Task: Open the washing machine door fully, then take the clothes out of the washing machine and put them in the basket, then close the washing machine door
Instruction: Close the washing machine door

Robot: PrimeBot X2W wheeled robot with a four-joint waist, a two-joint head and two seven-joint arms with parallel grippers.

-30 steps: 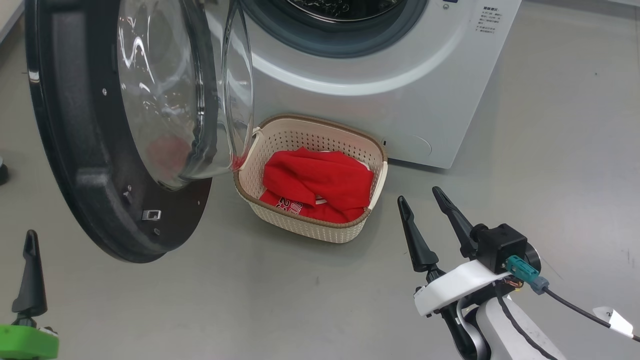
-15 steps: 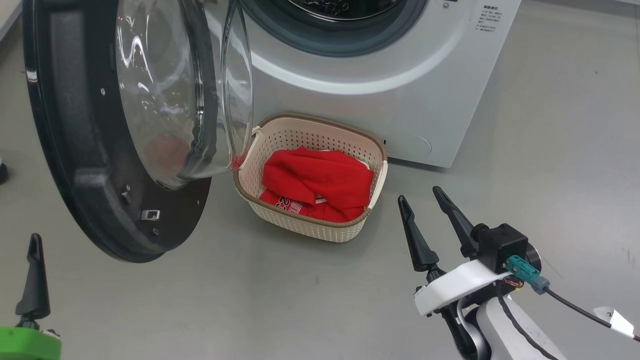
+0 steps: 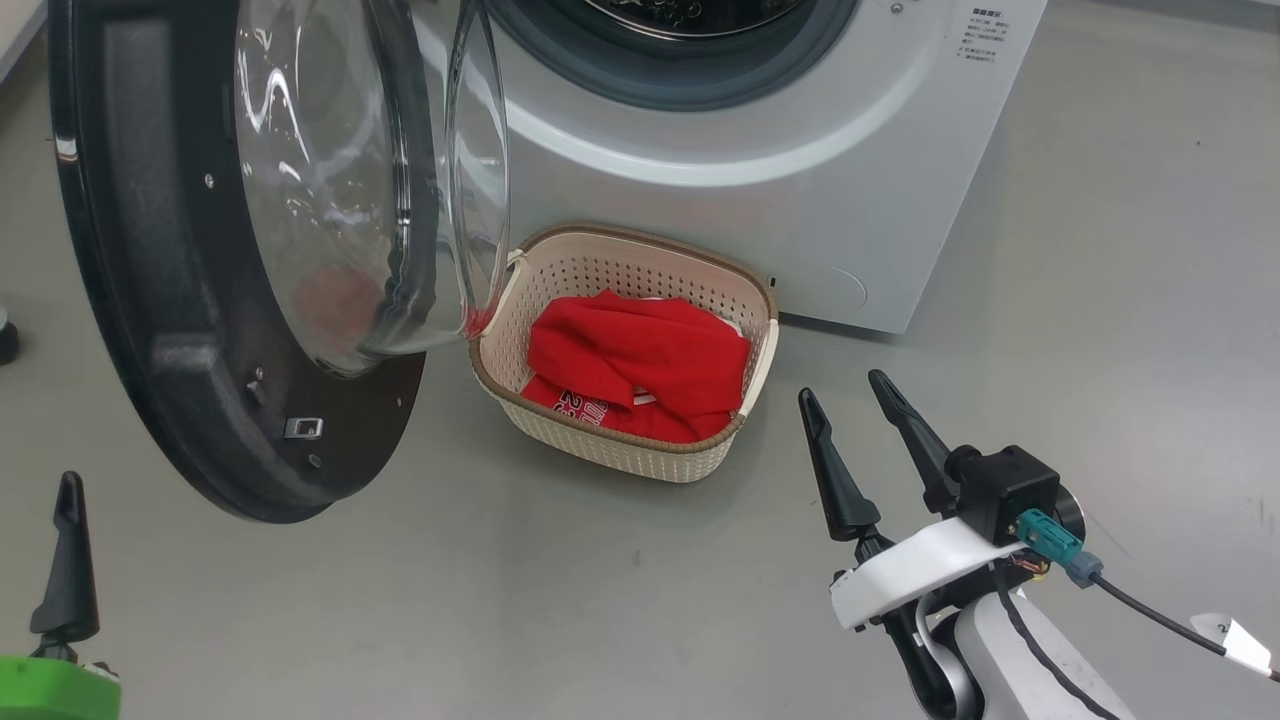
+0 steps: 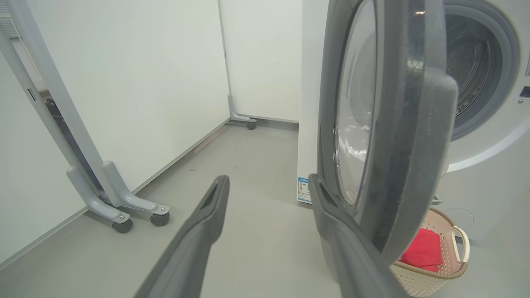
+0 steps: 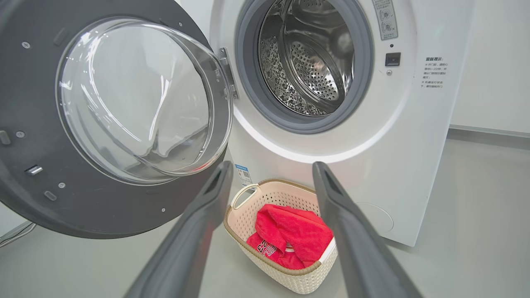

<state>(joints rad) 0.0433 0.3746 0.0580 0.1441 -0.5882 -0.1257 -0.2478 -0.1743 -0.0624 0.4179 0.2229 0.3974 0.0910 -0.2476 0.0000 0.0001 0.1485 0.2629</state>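
The washing machine door (image 3: 150,300) stands swung open to the left, its glass bowl bulging toward the basket. The white washing machine (image 3: 800,180) shows its steel drum (image 5: 314,62) with no fabric visible inside. On the floor just in front of the machine stands the cream basket (image 3: 620,455), with the red clothes (image 3: 640,360) lying in it. My right gripper (image 3: 842,388) hangs open and empty, right of the basket. My left gripper (image 4: 269,179) is open and empty beside the door's outer rim (image 4: 410,145). One of its fingers (image 3: 68,560) shows at the lower left.
White wall panels on grey wheeled feet (image 4: 120,207) stand to the left of the machine. Grey floor (image 3: 600,600) spreads in front of the basket and to the right. A black cable (image 3: 1150,615) trails from my right wrist.
The left finger sits slightly lower in the head view than a second ago. The whole picture has shifted a little. Door, basket and clothes have not moved.
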